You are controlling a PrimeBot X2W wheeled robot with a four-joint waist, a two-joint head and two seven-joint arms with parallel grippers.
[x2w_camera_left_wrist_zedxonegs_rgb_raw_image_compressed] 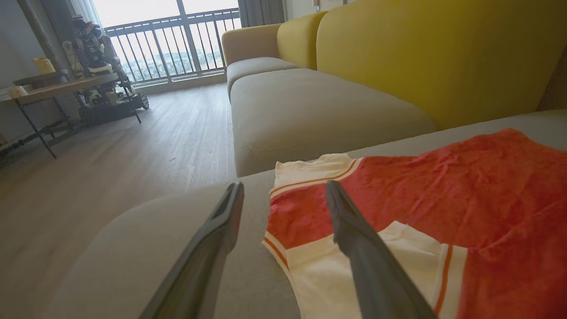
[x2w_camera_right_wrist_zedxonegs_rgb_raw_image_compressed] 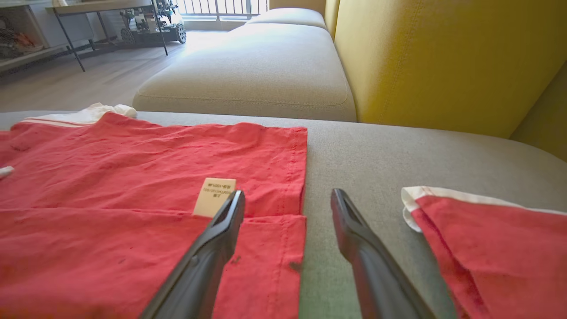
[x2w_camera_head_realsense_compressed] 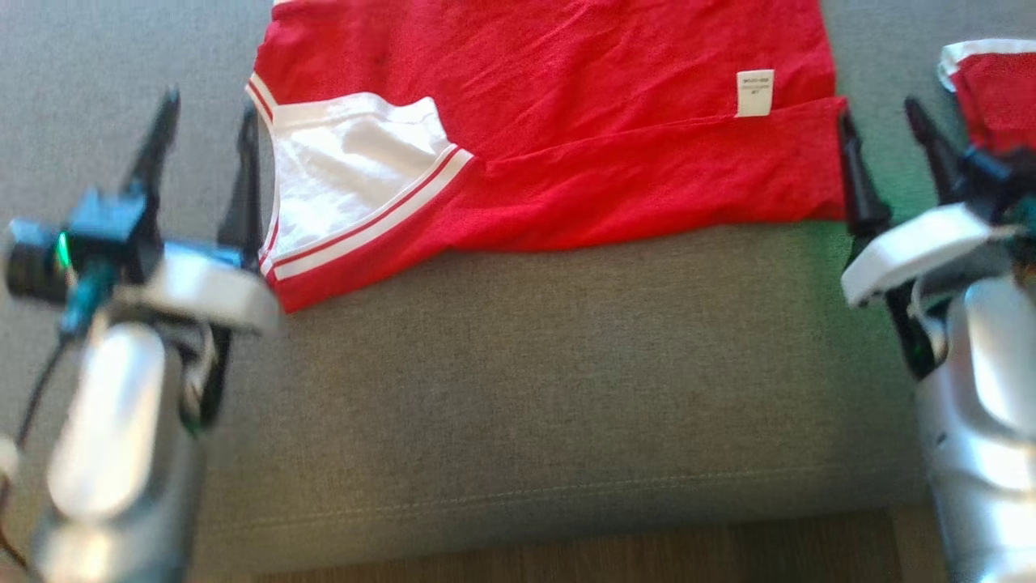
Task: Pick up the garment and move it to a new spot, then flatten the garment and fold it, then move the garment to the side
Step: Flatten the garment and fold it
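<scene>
Jaws spread wide and empty, the left gripper (x2w_camera_head_realsense_compressed: 209, 121) at left and the right gripper (x2w_camera_head_realsense_compressed: 881, 121) at right each straddle a side edge of the red shirt (x2w_camera_head_realsense_compressed: 566, 121), lying flat on a grey sofa cushion (x2w_camera_head_realsense_compressed: 566, 364) across the upper frame; another red garment (x2w_camera_head_realsense_compressed: 995, 89) sits upper right.

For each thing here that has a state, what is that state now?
left claw: open, empty, at the garment's left edge.
right claw: open, empty, at its right edge.
red garment: spread on the sofa cushion, near side folded over.
second red garment: lying apart, to the right.
</scene>
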